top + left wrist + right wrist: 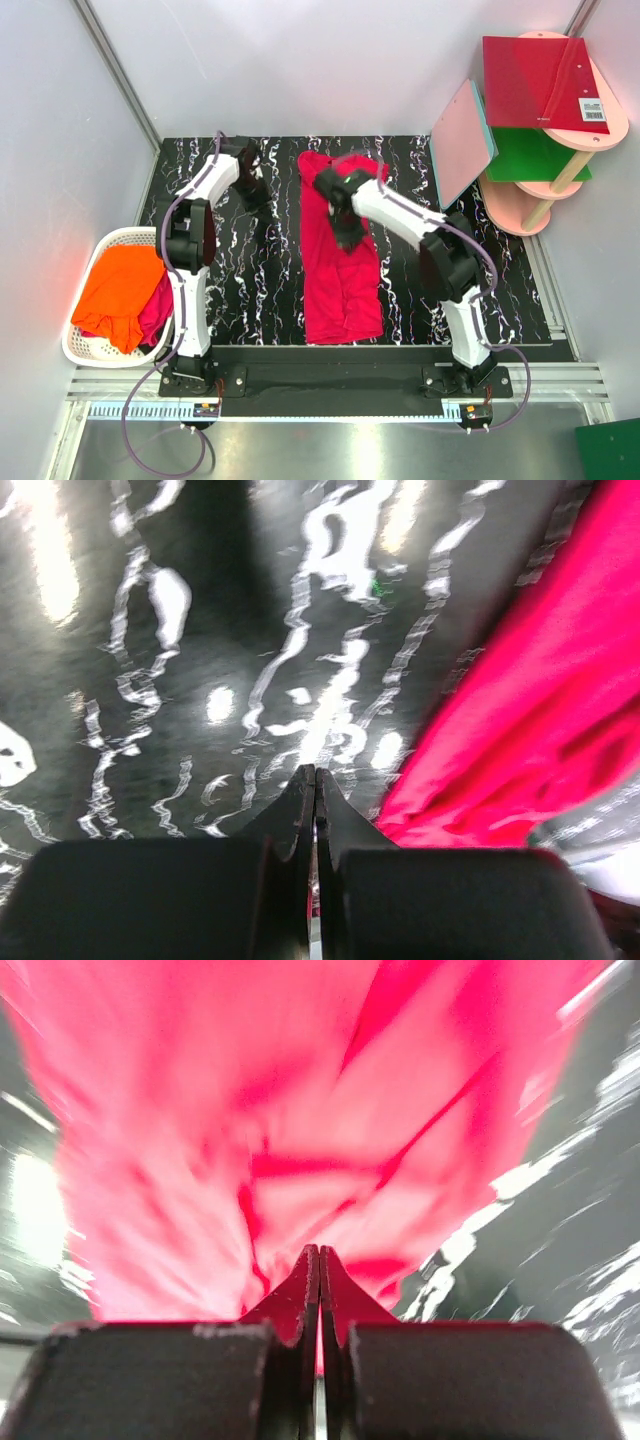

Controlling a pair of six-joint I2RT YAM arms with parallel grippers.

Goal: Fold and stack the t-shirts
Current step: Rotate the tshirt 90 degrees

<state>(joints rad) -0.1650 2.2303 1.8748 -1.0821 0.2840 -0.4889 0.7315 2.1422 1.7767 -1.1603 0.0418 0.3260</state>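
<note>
Crimson cloth, one soft short-sleeved t-shirt (340,265), lies down the middle of the black, white-veined mat (250,290). It is drawn into a long narrow strip that runs from the mat's far edge almost to its near edge. The near end is rumpled and the outline is uneven, so I judge it half-folded at best: perhaps narrowed lengthwise, but not yet doubled over into a compact packet.

Off the mat's left edge stands a white plastic laundry basket (90,355). It holds a bright orange t-shirt (120,290) heaped on top of another pinkish-red t-shirt (158,305), both unfolded. No folded stack is visible on the mat, so most of the task remains: finish this shirt, then fold the basket's shirts and pile them.

The right gripper (349,240) hangs over the far half of the strip at the mat's centre. In its blurred wrist view its fingers (300,1290) meet tip to tip over the red cloth, and no fold is visibly caught between them. The left gripper (252,190) is over bare mat, left of the strip near the mat's far edge. Its jaws are likewise pressed together and hold nothing, and the crimson t-shirt's edge lies just to their right.

Next, I judge, the claws must open before either can take a hem.
</note>
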